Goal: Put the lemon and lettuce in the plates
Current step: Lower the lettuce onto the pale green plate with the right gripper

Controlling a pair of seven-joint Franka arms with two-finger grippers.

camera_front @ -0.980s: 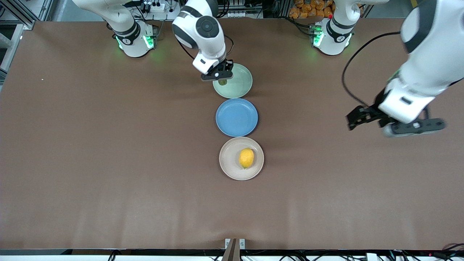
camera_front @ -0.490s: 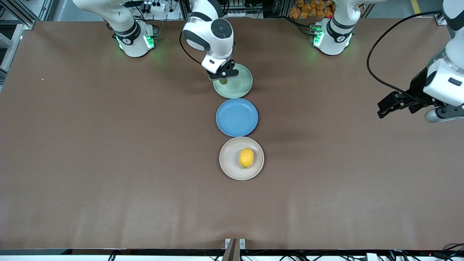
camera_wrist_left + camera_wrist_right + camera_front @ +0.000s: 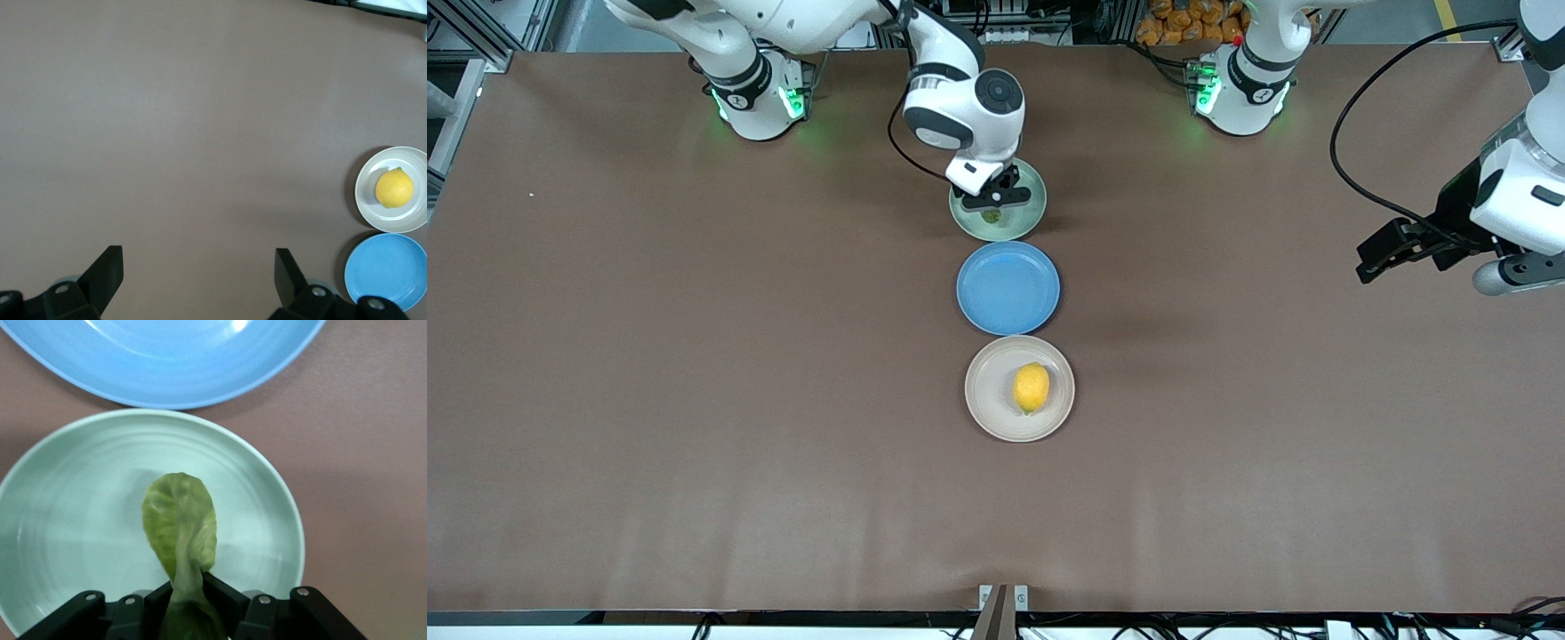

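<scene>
Right gripper (image 3: 993, 197) lowered, pinched tight; left gripper (image 3: 197, 277) raised, apparently spread.

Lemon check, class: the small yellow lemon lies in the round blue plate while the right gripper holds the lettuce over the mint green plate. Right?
Not quite. The front view shows the small yellow lemon in the beige-white round plate, not the blue plate. The right gripper does hold the green lettuce leaf over the mint green plate.

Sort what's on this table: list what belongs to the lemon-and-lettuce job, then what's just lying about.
Job:
lemon, lying in the beige plate
lettuce, pinched by the right gripper over the mint plate

Just there:
blue plate, between the two other plates, nothing in it
left gripper, open, waiting over bare table at the left arm's end
</scene>
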